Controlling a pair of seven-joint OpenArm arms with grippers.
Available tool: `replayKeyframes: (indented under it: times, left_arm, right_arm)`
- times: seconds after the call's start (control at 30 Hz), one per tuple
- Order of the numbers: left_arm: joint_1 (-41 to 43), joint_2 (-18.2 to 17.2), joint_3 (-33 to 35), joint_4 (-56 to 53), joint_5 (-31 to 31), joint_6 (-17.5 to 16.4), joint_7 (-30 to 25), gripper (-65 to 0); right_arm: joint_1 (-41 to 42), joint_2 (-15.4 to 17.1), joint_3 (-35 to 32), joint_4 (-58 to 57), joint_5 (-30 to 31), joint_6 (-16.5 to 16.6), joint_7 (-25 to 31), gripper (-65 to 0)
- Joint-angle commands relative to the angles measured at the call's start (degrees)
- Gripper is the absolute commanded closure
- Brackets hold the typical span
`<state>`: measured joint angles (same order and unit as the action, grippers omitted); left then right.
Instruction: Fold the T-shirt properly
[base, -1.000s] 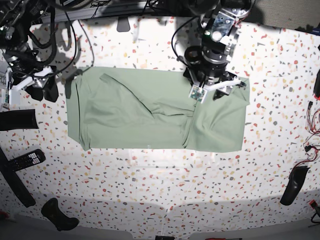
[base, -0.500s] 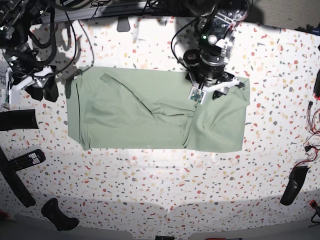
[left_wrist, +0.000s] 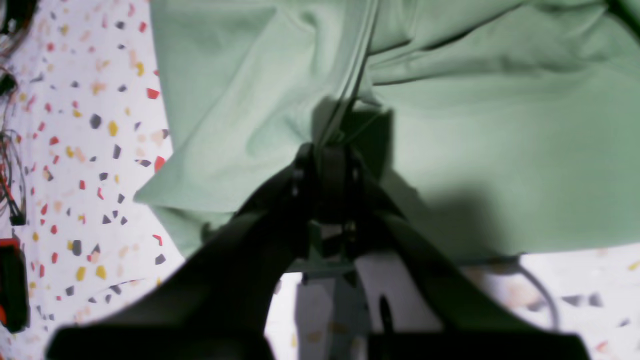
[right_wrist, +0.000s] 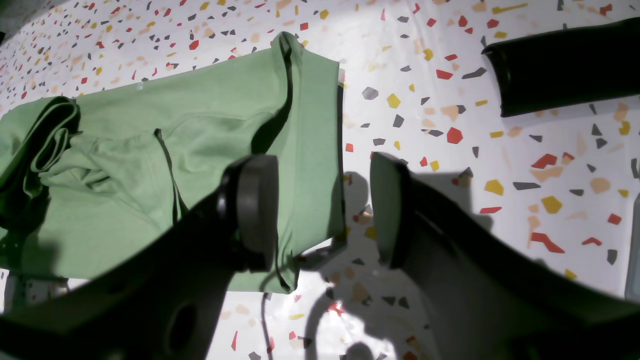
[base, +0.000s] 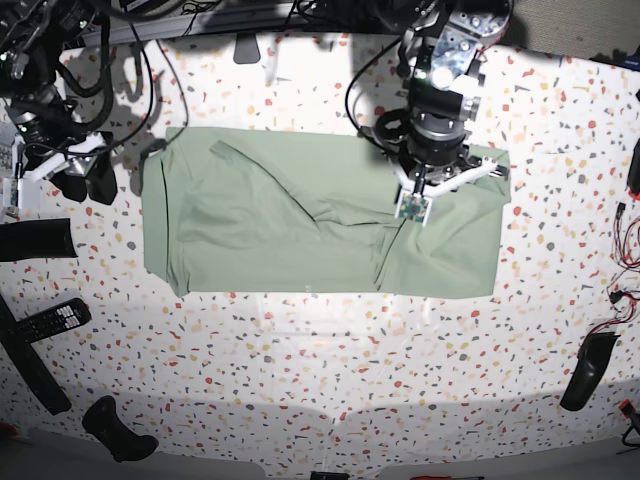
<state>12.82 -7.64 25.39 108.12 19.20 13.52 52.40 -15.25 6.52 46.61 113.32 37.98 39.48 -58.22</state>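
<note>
One T-shirt (base: 300, 225) lying on one speckled table (base: 330, 370), two grippers (base: 418, 205) (base: 85, 170) showing, one remote control (base: 52, 320) sitting at the table's edge

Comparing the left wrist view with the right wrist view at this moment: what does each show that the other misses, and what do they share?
Only the left wrist view shows the left tool shut on a ridge of the T-shirt, with fabric gathered into folds at its tip. Only the right wrist view shows the right tool open and holding nothing, one pad over the shirt's edge, the other over the bare table, plus a black cylindrical object lying on the table. Both show the sage-green shirt on the speckled tabletop.
</note>
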Motion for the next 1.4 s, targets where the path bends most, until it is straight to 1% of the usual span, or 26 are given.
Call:
replayKeyframes:
  times: [0.0,0.13,0.23,0.33,0.4,0.5,0.77,0.8,0.87,0.9,0.93,0.97,1.1,1.17,1.27,1.37]
  left_arm:
    - [-0.5,0.2,0.0,1.6,-0.8,0.4,-1.1,0.0]
    - [-0.5,0.2,0.0,1.7,-7.7,0.2,-1.2,0.0]
    - [-0.5,0.2,0.0,1.7,-13.7,0.2,-2.3,0.0]
    - [-0.5,0.2,0.0,1.7,-21.6,0.2,-7.4,0.0]
    - [-0.5,0.5,0.0,1.6,-23.4,-0.1,-9.5,0.0]
    - [-0.4,1.0,0.0,1.6,-22.2,-0.2,-9.4,0.0]
    - [-0.4,0.9,0.0,1.6,-22.1,-0.2,-8.7,0.0]
    - [-0.4,0.9,0.0,1.6,-22.1,-0.2,-8.5,-1.7]
    - [-0.5,0.9,0.0,1.6,-22.4,-0.6,-6.7,-12.1]
    - [-0.5,0.9,0.0,1.6,-22.5,-2.4,-5.6,-17.4]
    - [-0.5,1.0,0.0,1.6,-22.8,-4.1,-4.5,-21.2]
    - [-0.5,1.0,0.0,1.6,-23.3,-5.2,-3.9,-23.4]
    - [-0.8,0.9,-0.1,1.6,-23.7,-6.3,-4.7,-23.7]
    - [-1.6,0.9,0.0,1.6,-21.6,-6.3,-4.3,-23.7]
    - [-3.2,0.9,-0.1,1.7,-16.3,-6.2,-4.0,-23.7]
    - [-4.8,0.9,-0.1,1.7,-9.7,-6.2,-4.6,-23.7]
  right_arm:
    - [0.3,0.8,0.2,1.1,1.3,0.5,1.2,-29.0]
    - [0.3,0.8,0.2,1.1,1.3,0.5,1.2,-29.0]
    - [0.3,0.8,0.2,1.1,1.3,0.5,1.1,-29.0]
    - [0.3,0.8,0.2,1.1,1.3,0.5,1.2,-29.0]
    - [0.3,0.8,0.2,1.1,1.3,0.5,1.1,-29.0]
    - [0.3,0.8,0.2,1.1,1.3,0.5,1.1,-29.0]
    - [0.3,0.8,0.2,1.1,1.3,0.5,0.3,-29.0]
    - [0.3,0.8,0.2,1.1,1.3,0.5,0.3,-29.0]
    - [0.3,0.8,0.2,1.1,1.3,0.5,0.3,-29.0]
    - [0.3,0.8,0.2,1.1,1.3,0.5,0.3,-29.0]
    - [0.3,0.8,0.2,1.1,1.3,0.5,0.3,-29.0]
    - [0.3,0.8,0.2,1.1,1.3,0.5,0.3,-29.0]
    - [0.3,0.8,0.2,1.1,1.2,0.5,0.3,-29.1]
    - [0.3,0.8,0.2,1.1,1.2,0.5,0.4,-29.1]
    - [0.3,0.8,0.2,1.1,1.5,0.5,1.8,-29.1]
    - [0.3,0.7,0.2,1.1,6.9,0.5,2.6,-29.1]
